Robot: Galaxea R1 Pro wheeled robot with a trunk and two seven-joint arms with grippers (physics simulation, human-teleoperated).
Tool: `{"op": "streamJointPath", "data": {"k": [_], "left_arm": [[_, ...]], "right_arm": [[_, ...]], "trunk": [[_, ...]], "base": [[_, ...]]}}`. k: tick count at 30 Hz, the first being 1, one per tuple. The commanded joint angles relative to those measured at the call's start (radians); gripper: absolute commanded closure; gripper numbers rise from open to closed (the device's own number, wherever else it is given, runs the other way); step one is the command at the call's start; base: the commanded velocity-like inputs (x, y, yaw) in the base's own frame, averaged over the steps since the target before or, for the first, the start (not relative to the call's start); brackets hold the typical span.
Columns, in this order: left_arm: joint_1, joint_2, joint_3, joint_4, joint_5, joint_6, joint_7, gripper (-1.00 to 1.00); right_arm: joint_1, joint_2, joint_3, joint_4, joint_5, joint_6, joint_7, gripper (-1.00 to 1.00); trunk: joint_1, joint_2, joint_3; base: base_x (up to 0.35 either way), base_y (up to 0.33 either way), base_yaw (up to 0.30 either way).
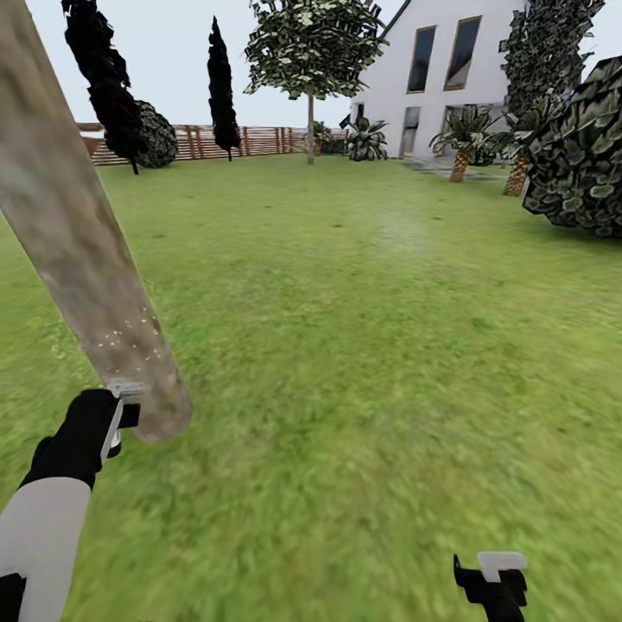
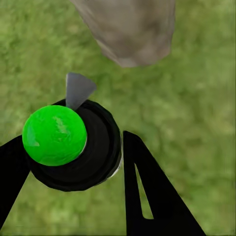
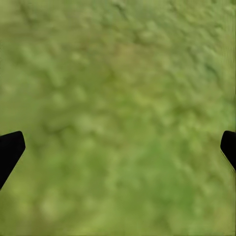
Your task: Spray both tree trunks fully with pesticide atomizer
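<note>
The near tree trunk (image 1: 82,250), thick and mottled beige-grey, rises at the left of the head view, with fine white specks just above its base. My left gripper (image 1: 119,415) is right beside that base, shut on the pesticide atomizer (image 1: 128,390). In the left wrist view the atomizer (image 2: 54,135) shows a bright green ball top, a black round body and a grey nozzle pointing at the trunk base (image 2: 130,29), held in the left gripper (image 2: 73,142). My right gripper (image 1: 492,577) hangs low over grass, open (image 3: 120,147). A second bare-trunked tree (image 1: 311,130) stands far off near the fence.
Open lawn (image 1: 371,345) stretches ahead and to the right. A brown slat fence (image 1: 259,140) and dark thin trees (image 1: 223,86) line the back. A white house (image 1: 449,78), short palms (image 1: 462,155) and a large dark bush (image 1: 583,155) stand at the right.
</note>
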State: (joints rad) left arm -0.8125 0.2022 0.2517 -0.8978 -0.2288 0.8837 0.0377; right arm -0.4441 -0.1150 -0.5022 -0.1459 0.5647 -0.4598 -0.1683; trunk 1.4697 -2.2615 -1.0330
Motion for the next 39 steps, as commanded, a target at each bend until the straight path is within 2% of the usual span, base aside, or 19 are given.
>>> {"op": "streamJointPath", "data": {"k": [1,2,4,6,9,10,12,14,25,27,29,39], "left_arm": [[0.033,-0.002,0.001,0.001,0.003,-0.005,0.001,1.0],[0.069,-0.008,0.001,0.015,0.006,-0.062,0.001,1.0],[0.109,-0.013,0.002,0.026,0.009,-0.135,0.002,1.0],[0.123,-0.016,0.004,0.028,0.012,-0.167,0.001,1.0],[0.128,-0.016,0.013,0.03,0.023,-0.179,0.002,1.0],[0.128,-0.015,0.032,0.031,0.033,-0.182,0.003,1.0],[0.128,-0.014,0.107,0.031,0.04,-0.188,0.001,1.0],[0.128,-0.015,0.12,0.031,0.037,-0.188,0.001,1.0],[0.134,-0.012,0.116,0.052,0.028,-0.189,0.002,1.0],[0.134,-0.013,0.117,0.054,0.001,-0.189,0.04,1.0],[0.134,-0.014,0.118,0.054,-0.005,-0.189,0.063,1.0],[0.134,-0.018,0.122,0.054,0.002,-0.189,0.071,1.0]], "right_arm": [[-0.001,0.001,-0.005,0.002,0.011,-0.003,-0.005,-1.0],[-0.001,0.002,-0.004,0.002,0.012,-0.003,-0.005,-1.0],[-0.001,0.003,-0.004,0.002,0.012,-0.003,-0.005,-1.0],[-0.001,0.003,-0.004,0.002,0.012,-0.003,-0.005,-1.0],[-0.001,0.003,-0.004,0.002,0.012,-0.003,-0.005,-1.0],[-0.001,0.003,-0.004,0.002,0.012,-0.003,-0.005,-1.0],[-0.001,0.003,-0.004,0.002,0.012,-0.003,-0.004,-1.0],[-0.001,0.003,-0.004,0.002,0.012,-0.003,-0.004,-1.0],[-0.001,0.003,-0.004,0.002,0.012,-0.002,-0.005,-1.0],[-0.001,0.003,-0.004,0.002,0.012,-0.002,-0.006,-1.0],[-0.001,0.003,-0.004,0.002,0.012,-0.002,-0.006,-1.0],[-0.001,0.003,-0.004,0.002,0.012,-0.002,-0.005,-1.0]], "trunk": [[0.0,0.0,-0.001],[0.0,0.0,-0.001],[0.0,0.0,-0.001],[0.0,0.0,-0.001],[0.0,0.0,-0.001],[0.0,0.0,-0.001],[0.0,0.0,-0.001],[0.0,0.0,-0.001],[0.0,0.0,-0.001],[0.0,0.0,-0.001],[0.0,0.0,-0.001],[0.0,0.0,-0.001]], "base": [[0.117,-0.259,0.266],[0.133,-0.261,0.273],[0.155,-0.256,0.275],[0.188,-0.237,0.276],[0.229,-0.204,0.276],[0.263,-0.178,0.276],[0.275,-0.17,0.276],[0.279,-0.168,0.274],[0.212,-0.21,0.022],[0.184,-0.227,0.059],[0.184,-0.227,0.209],[0.192,-0.225,0.249]]}}
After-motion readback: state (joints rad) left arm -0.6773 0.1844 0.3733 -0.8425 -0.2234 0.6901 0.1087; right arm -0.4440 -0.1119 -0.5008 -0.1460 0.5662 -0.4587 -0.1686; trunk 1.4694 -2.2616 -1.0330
